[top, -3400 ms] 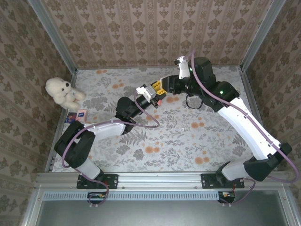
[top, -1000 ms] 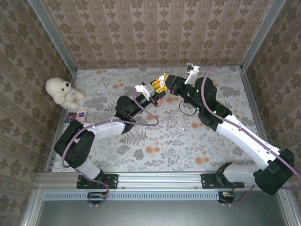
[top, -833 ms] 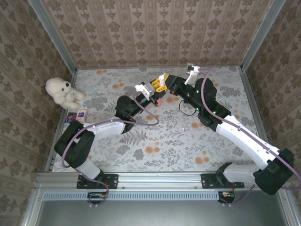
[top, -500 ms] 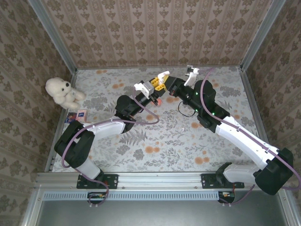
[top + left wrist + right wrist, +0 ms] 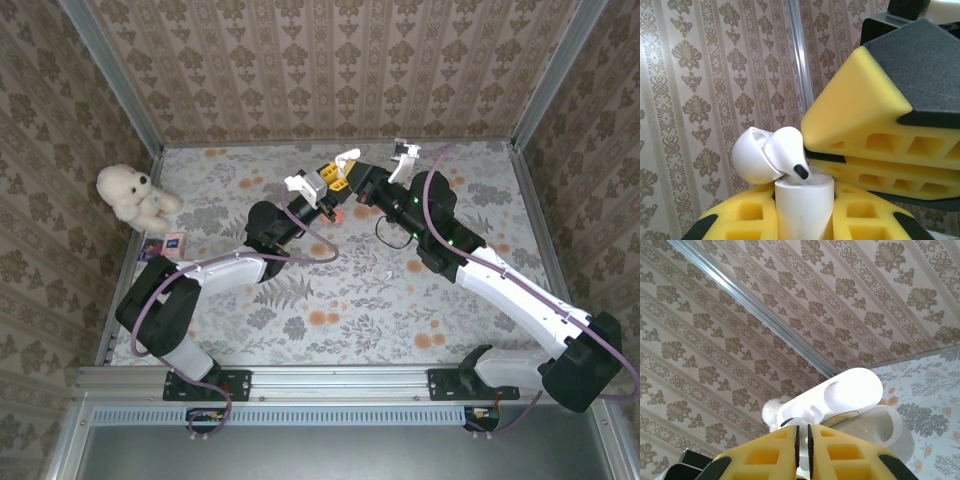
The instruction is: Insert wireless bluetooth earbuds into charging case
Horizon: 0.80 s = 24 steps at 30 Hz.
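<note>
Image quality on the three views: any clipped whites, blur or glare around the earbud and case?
Left wrist: earbud and charging case nearly clipped white, little surface detail. Right wrist: case lid equally washed out; right gripper's fingers slightly soft. Top external: even light, faint shadows, walls lean outward; earbud too small to resolve.

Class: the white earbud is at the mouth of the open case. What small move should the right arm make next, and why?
Probably lower the right gripper slightly, straightening the white earbud so it slides in. Its dark tip rests at the rim of the open charging case, tilted and unseated, while the left gripper clamps the case upright.
</note>
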### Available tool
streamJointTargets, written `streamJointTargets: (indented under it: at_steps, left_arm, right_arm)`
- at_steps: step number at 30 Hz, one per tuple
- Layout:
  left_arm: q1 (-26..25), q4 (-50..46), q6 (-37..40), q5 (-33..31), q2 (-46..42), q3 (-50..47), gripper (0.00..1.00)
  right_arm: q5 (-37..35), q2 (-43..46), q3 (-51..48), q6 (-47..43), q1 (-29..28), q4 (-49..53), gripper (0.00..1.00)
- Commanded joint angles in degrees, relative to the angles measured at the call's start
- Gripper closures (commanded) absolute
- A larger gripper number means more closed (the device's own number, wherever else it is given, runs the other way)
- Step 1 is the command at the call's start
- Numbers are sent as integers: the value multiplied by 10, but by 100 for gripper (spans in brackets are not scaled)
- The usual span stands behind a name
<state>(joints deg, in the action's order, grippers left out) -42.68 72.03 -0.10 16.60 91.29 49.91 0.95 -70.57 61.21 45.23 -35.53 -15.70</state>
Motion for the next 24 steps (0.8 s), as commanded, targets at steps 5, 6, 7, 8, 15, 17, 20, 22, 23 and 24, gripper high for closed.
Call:
streamJointTargets:
  at_steps: [5,6,7,8,15,17,20,22,23,24]
  left_arm:
    - [-4,27,-11,4,1,21,100]
    - [-5,27,-11,5,1,21,100]
    - [-4,27,-11,5,1,20,100]
    - [-4,27,-11,5,2,21,100]
    - [-4,27,-9,6,-1,15,100]
    - [-3,27,-8,12,-1,13,100]
    - [0,26,-6,27,-5,6,100]
    - [2,25,-8,37,-7,2,100]
    - [4,25,-9,42,-8,0,100]
    - [5,25,-13,46,-9,-1,100]
  right_arm:
    - [2,-12,12,-6,-9,11,84]
    - [1,-11,12,-6,-9,12,84]
    - [0,-10,12,-6,-9,12,84]
    - [-4,-8,11,-8,-9,14,84]
    - [-24,16,35,-43,-9,65,70]
    - [-24,18,59,-59,-9,107,67]
    - [-23,17,106,-91,-9,195,61]
    - [-23,9,147,-113,-8,266,59]
    - [-23,5,167,-123,-8,299,57]
    - [-20,0,183,-131,-7,326,56]
